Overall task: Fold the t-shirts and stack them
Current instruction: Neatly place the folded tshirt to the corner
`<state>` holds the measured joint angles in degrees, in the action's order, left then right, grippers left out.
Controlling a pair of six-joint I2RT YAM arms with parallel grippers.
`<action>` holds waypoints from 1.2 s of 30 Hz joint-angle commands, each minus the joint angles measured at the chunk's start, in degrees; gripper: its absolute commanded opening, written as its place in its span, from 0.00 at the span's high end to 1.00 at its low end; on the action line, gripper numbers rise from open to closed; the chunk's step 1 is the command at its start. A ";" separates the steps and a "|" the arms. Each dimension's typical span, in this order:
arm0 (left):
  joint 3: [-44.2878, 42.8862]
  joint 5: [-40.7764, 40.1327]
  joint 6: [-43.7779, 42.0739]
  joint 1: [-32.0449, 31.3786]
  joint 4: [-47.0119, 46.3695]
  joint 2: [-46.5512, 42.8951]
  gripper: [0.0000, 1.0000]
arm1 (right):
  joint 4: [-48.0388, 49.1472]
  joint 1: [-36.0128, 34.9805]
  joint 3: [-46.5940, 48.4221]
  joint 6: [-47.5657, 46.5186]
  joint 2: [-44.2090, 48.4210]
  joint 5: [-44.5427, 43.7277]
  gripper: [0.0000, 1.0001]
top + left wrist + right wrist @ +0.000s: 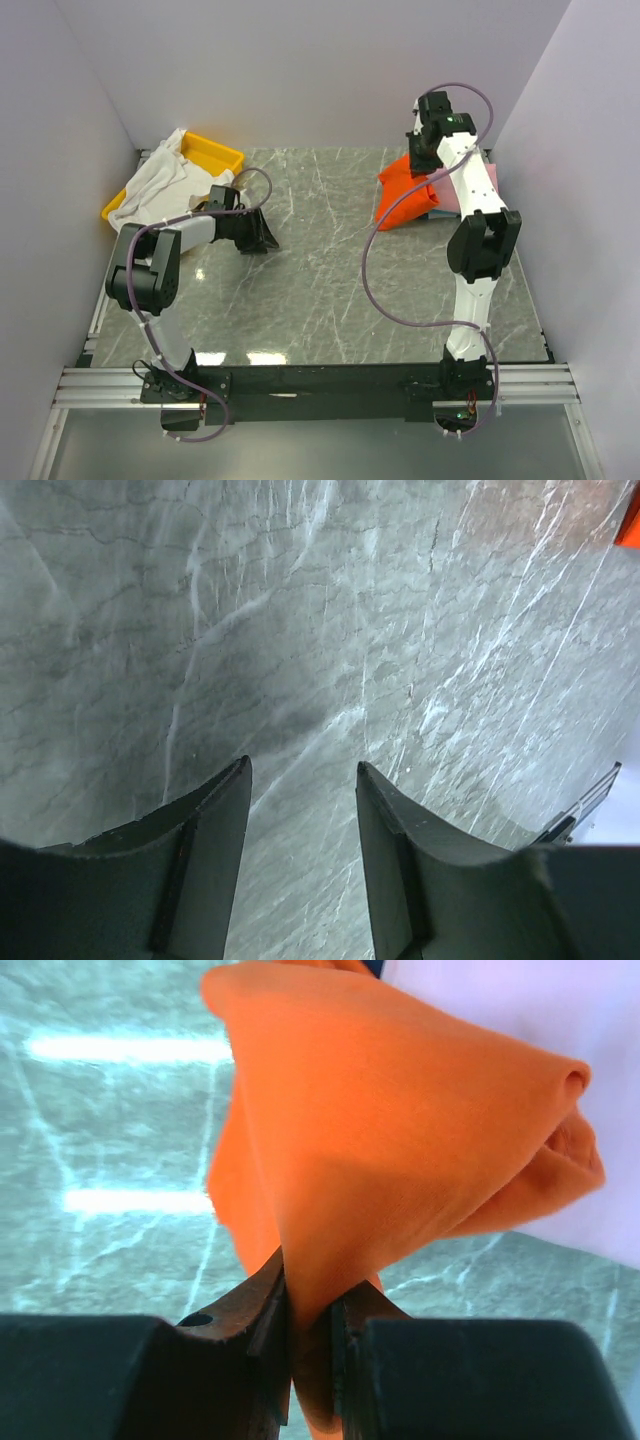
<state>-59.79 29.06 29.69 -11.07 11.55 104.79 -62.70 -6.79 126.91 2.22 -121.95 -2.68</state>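
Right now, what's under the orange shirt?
Pink shirt shows under its right edge, with a dark blue sliver beside it. Right gripper pinches the orange shirt. Whatever else lies beneath is covered.

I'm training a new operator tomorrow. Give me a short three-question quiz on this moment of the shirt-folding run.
1. True or false: the left gripper is holding cloth.
2. Which colour of shirt is the right gripper pinching? A pink, B orange-red, C blue.
3. Fill in: the white t-shirt lies draped over the yellow ____.

Key:
1. False. It is open over bare table.
2. B, the orange-red t-shirt.
3. tray.
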 commanded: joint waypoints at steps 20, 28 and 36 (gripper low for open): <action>3.10 0.21 0.45 0.08 -0.65 -3.10 0.48 | 1.52 10.82 13.09 -0.28 0.84 20.69 1.00; 4.42 -0.32 0.80 -0.09 -0.57 -3.89 0.49 | 3.02 15.66 13.80 0.15 -0.48 26.83 1.00; 4.95 -0.58 0.89 -0.53 -0.39 -3.81 0.49 | 3.20 18.56 12.40 -0.28 -1.53 28.87 1.00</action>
<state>-55.77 28.95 30.87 -11.09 10.44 102.48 -62.50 10.98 137.64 2.48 -123.22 23.66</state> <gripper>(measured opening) 0.511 0.208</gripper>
